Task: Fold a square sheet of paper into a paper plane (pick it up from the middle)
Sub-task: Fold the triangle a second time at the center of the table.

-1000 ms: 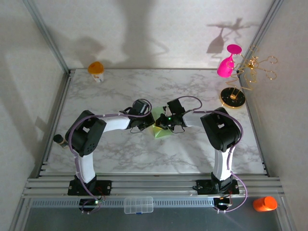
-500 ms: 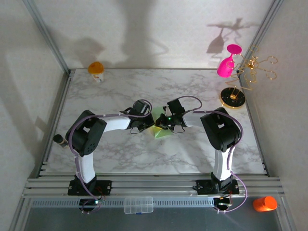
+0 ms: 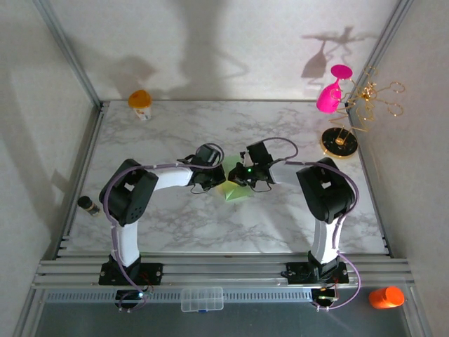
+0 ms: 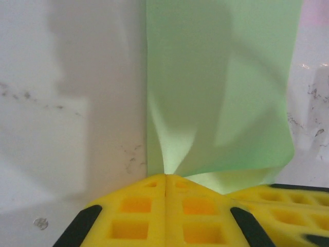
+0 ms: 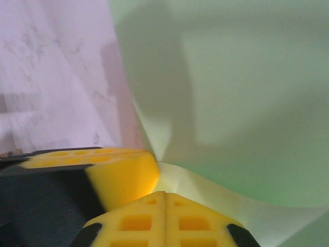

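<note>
left gripper (image 4: 165, 179) jaws shut, pinching the square sheet of paper (image 4: 221, 87); right gripper (image 5: 164, 195) jaws shut on the same edge, just beside. Step looks like pickup from the middle, mid-worktop (image 3: 175, 225). Next: lift both together, even tension. Wrist views confirm the pinch; top view gives placement.

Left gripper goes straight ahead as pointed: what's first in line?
The square sheet of paper: the left gripper is shut on it, and green paper lies directly ahead. Depth beyond is unclear.
</note>
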